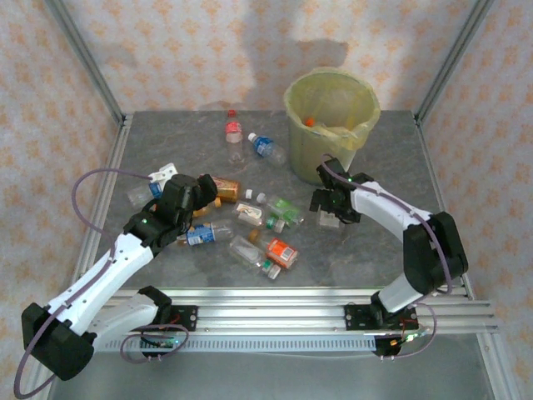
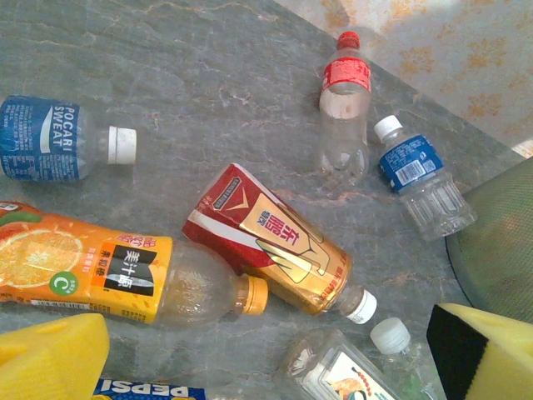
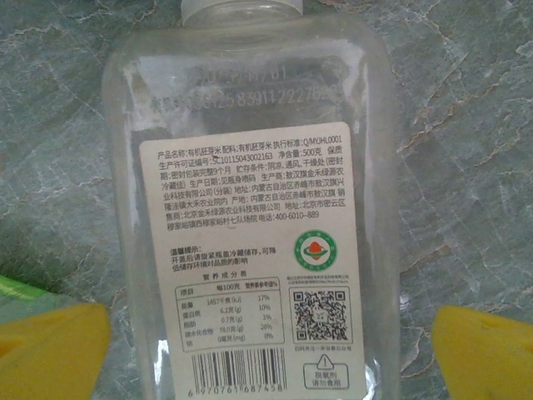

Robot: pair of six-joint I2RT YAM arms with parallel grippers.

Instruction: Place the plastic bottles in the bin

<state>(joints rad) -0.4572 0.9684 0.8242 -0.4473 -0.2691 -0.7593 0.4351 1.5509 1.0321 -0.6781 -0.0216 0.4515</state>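
Done: little, by my judgement. The bin (image 1: pixel 331 112), near the tabletop's (image 1: pixel 400 175) far right corner, shows one orange cap (image 1: pixel 310 122) inside, perhaps a single bottle.
Left to do: about a dozen bottles (image 1: pixel 281 250) lie on the tabletop. Most are clustered at its middle, left of the bin. A red bottle (image 1: pixel 233 133) and a blue bottle (image 1: pixel 266 148) lie apart near the far edge.
Right arm: the right gripper (image 1: pixel 331 215) is released near the bin's foot. Its fingers (image 3: pixel 50 350) are spread to either side of a clear bottle (image 3: pixel 250 208) with a white label and are not closed on it.
Left arm: the left gripper (image 1: pixel 198 193) is released and empty. It hangs over the left of the cluster, above an orange bottle (image 2: pixel 100 275) and a red-gold bottle (image 2: pixel 275 242).
Step in hand: probably grasping the clear bottle, then the short carry to the bin.
Hidden: the bin's depth lies behind its rim and bag, so the count inside is uncertain.
Cut off: in the right wrist view the clear bottle's cap and base run past the frame.
The clear bottle rests on the tabletop. The left arm covers part of the cluster in the top view.
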